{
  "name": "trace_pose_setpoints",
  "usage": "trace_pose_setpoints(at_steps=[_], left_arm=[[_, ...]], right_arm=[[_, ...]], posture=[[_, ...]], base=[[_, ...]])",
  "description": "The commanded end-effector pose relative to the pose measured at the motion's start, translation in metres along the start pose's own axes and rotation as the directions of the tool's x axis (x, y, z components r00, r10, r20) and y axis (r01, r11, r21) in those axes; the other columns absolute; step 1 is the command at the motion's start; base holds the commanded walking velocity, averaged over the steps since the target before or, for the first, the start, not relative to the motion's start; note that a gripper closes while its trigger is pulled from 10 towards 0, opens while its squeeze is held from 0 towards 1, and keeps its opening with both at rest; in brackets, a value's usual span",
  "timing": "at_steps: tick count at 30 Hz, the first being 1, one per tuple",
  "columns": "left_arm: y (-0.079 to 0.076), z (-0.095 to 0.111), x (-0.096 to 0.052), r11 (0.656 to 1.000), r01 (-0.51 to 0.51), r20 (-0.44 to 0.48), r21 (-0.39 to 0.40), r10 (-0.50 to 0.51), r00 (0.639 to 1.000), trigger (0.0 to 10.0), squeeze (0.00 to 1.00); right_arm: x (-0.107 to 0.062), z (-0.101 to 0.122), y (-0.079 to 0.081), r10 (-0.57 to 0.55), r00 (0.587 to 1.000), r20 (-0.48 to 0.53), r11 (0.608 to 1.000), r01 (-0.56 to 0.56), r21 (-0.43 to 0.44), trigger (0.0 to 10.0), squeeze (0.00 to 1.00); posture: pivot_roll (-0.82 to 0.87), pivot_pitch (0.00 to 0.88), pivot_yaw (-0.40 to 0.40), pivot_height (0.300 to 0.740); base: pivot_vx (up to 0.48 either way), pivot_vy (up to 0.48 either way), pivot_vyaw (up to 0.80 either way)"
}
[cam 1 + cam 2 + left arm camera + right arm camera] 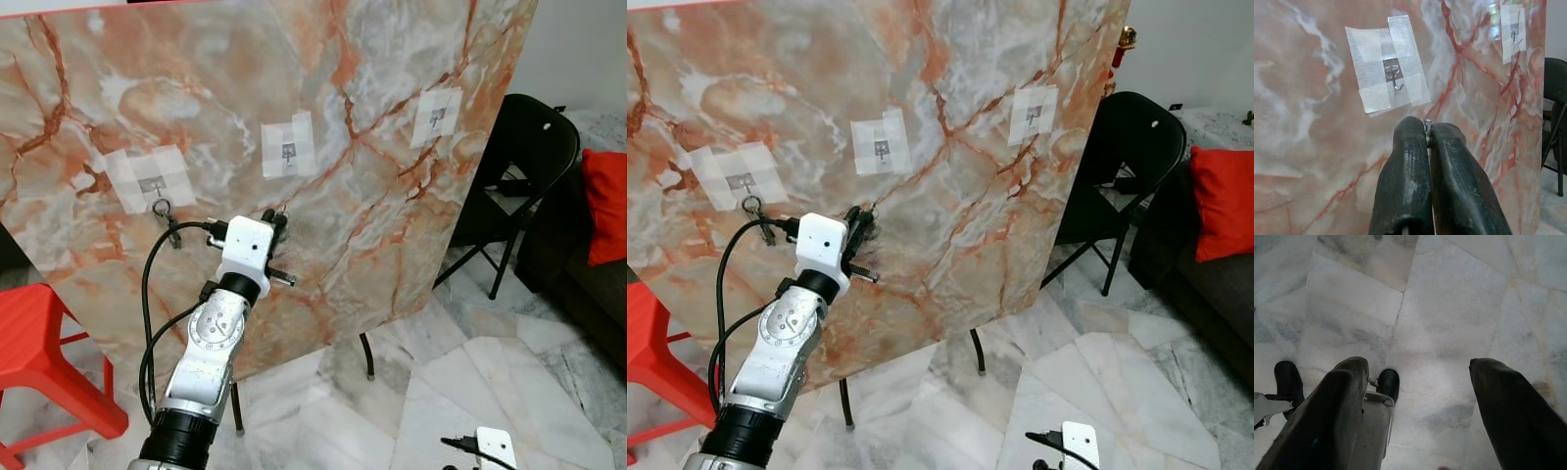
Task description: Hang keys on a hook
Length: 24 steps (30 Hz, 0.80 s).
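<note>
The robot's left gripper [1427,134] is raised against a leaning marble-patterned board [392,196], its two black fingers [1405,166] pressed tight together on a thin sliver of metal [1427,128] that pokes out between the tips; what that metal belongs to cannot be told from the wrist view. The fingertips sit just below the middle hook [1395,78], a small metal hook held to the board by a patch of white tape [1386,68], and are close to it but apart.

A set of keys [167,220] on a ring hangs from the left hook [154,186], resting against the board beside the left arm's black cable [149,294]. A third taped hook [436,117] sits further along, toward the board's right edge.

The right gripper [1420,382] hangs low over the pale marble floor [1449,308], fingers spread wide apart and holding nothing.

Beyond the board stand a black folding chair [529,147] and a red cushion [607,201]; a red plastic stool [39,352] is at the board's left.
</note>
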<state>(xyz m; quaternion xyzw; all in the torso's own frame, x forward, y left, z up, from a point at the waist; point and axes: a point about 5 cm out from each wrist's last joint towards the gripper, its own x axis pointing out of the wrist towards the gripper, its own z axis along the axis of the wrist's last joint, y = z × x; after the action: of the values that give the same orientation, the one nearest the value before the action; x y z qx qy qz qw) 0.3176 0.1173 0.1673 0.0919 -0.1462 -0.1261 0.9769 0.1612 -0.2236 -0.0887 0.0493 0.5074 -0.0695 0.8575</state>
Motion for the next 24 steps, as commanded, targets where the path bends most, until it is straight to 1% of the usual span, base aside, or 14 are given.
trace_pose_setpoints(at_steps=[1, 15, 20, 24], left_arm=[[-0.0008, 0.0049, 0.0019, 1.0, 0.006, 0.032, -0.012, -0.006, 0.999, 10.0, 0.0], [-0.002, 0.0062, 0.0018, 1.0, 0.017, 0.039, -0.016, -0.016, 0.999, 10.0, 0.0], [-0.0025, 0.009, 0.0015, 0.999, 0.022, 0.064, -0.035, -0.02, 0.998, 10.0, 0.0], [-0.003, 0.0105, 0.0015, 0.999, 0.028, 0.071, -0.036, -0.025, 0.997, 10.0, 0.0]], right_arm=[[-0.0003, 0.0011, -0.0028, -0.01, 1.0, 0.0, 1.0, 0.01, 0.001, 10.0, 0.0], [-0.0002, 0.0009, -0.0024, -0.008, 1.0, 0.0, 1.0, 0.008, 0.004, 10.0, 0.0], [-0.0002, 0.0007, -0.0022, -0.007, 1.0, -0.001, 1.0, 0.007, 0.004, 10.0, 0.0], [-0.0002, 0.0009, -0.002, -0.007, 1.0, 0.0, 1.0, 0.007, 0.004, 10.0, 0.0]], posture=[[0.08, 0.0, -0.058, 0.74], [0.08, 0.0, -0.056, 0.74], [0.08, 0.0, -0.055, 0.74], [0.08, 0.0, -0.055, 0.74]], base=[[0.27, 0.0, 0.0], [0.295, 0.0, 0.0], [0.283, 0.0, 0.0], [0.0, 0.0, 0.0]])
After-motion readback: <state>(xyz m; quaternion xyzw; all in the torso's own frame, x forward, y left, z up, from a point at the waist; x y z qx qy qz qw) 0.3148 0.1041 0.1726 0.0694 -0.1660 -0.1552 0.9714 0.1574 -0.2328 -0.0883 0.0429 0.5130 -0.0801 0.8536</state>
